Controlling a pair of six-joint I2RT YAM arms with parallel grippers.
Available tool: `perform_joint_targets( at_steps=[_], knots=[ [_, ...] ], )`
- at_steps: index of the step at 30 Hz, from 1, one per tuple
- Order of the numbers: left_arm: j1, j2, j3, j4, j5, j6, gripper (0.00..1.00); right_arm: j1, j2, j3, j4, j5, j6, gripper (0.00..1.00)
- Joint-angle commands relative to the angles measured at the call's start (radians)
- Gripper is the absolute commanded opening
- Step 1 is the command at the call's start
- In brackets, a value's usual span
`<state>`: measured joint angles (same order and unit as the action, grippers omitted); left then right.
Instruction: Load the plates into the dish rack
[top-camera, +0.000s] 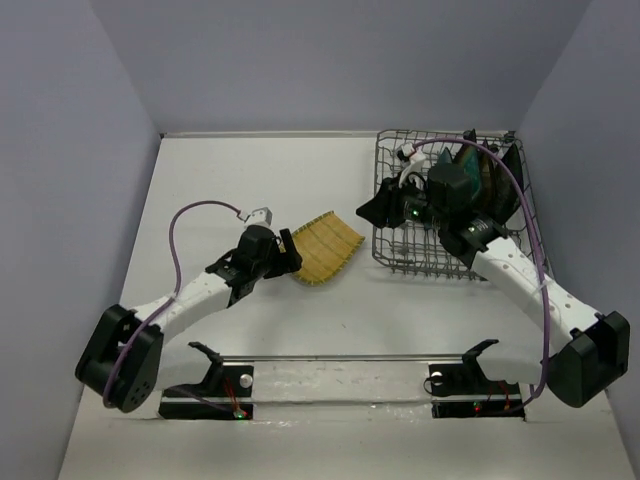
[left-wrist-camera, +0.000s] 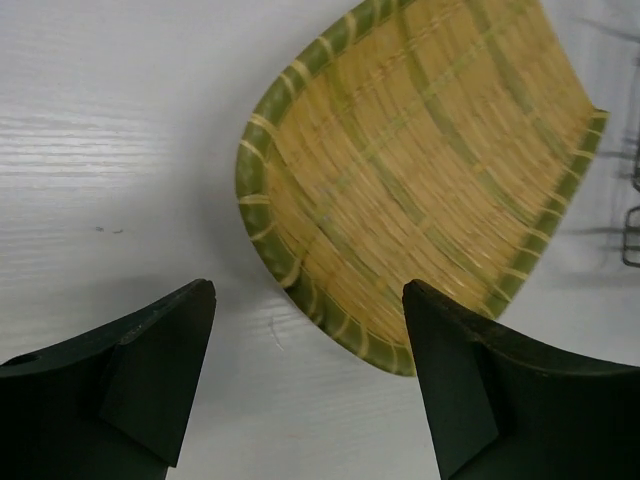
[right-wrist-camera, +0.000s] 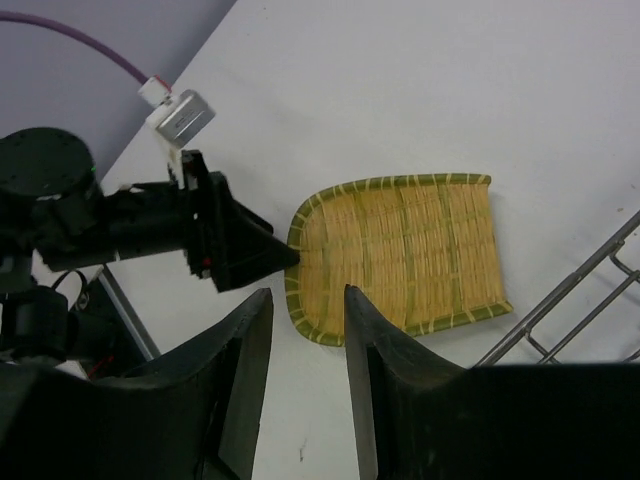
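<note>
Left pincer is spread wide with nothing between its fingers, and its tips sit at the near rim of the yellow ribbed plate. Whether they touch that rim cannot be told. In the top view the plate lies flat on the white table, about mid-table, with the left pincer just beside its left edge. The dish rack stands just beside the plate's right edge, apart from it. The right wrist view shows the plate from above with one corner of the rack's wire at the frame's right side. In the rack's far right part a teal plate and a darker plate stand on edge. Both are partly hidden behind the right arm, so how many plates are there is unclear. Right pincer hangs over the rack's left edge, pointing toward the yellow plate. Its fingers are parted by a narrow gap and grip nothing. A purple cable loops above the left arm, and another runs along the right arm. Grey-lilac walls close the table in on three sides.
</note>
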<state>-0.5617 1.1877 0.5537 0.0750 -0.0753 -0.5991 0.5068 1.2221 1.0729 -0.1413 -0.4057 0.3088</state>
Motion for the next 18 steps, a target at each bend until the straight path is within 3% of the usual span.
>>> perform_joint_targets(
  at_steps=[1, 4, 8, 9, 12, 13, 14, 18],
  knots=[
    [0.084, 0.143, -0.038, 0.267, 0.07, -0.048, 0.85, 0.013, -0.047, -0.03, 0.055, -0.051, -0.008, 0.41],
    [0.117, 0.243, -0.054, 0.373, 0.152, -0.06, 0.76, 0.022, -0.036, -0.039, 0.058, -0.061, -0.01, 0.41],
    [0.129, 0.331, -0.052, 0.529, 0.225, -0.08, 0.27, 0.032, -0.009, -0.048, 0.077, -0.067, 0.003, 0.41],
    [0.129, 0.342, -0.051, 0.534, 0.224, -0.085, 0.06, 0.032, -0.003, -0.048, 0.077, -0.067, 0.004, 0.42],
    [0.131, 0.304, -0.072, 0.546, 0.223, -0.096, 0.06, 0.042, 0.016, -0.047, 0.078, -0.047, 0.015, 0.53],
    [0.132, 0.24, -0.099, 0.546, 0.217, -0.096, 0.06, 0.051, 0.019, -0.048, 0.078, -0.036, 0.016, 0.57],
    [0.14, 0.199, -0.113, 0.53, 0.198, -0.096, 0.06, 0.052, 0.023, -0.05, 0.078, -0.012, 0.022, 0.67],
    [0.163, -0.1, -0.158, 0.431, 0.151, -0.105, 0.06, 0.052, 0.051, -0.048, 0.1, 0.031, 0.041, 0.82]
  ],
)
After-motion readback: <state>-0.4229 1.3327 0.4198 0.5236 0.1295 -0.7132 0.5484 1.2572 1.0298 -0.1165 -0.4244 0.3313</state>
